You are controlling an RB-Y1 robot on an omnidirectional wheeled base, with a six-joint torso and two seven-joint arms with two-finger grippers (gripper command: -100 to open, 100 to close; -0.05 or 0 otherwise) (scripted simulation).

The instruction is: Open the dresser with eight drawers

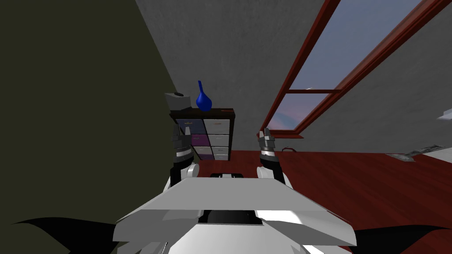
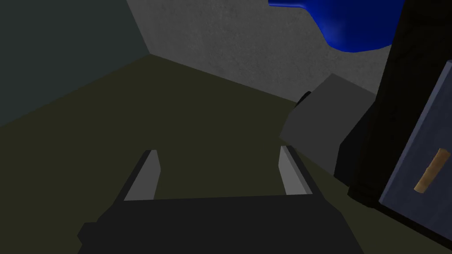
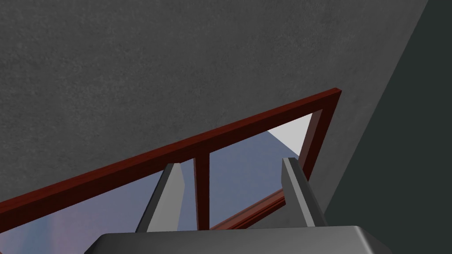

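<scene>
Eight-drawer dresser [image 1: 207, 136] standing just ahead of left pincer [image 2: 218, 156], top drawer [image 2: 437, 128] with tan handle [image 2: 432, 176] lying off to one side of spread, empty jaws. Approach step going; next needing pincer shifting onto handle, then pinching. Right pincer [image 3: 231, 169] spread, idling.

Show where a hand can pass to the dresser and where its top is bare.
Bare: the dresser top right of the blue vase, save for a flat red item; the red floor before its drawers. Crowded: the top's left, grey box beside vase, hard by the olive wall, near the open left gripper.
</scene>
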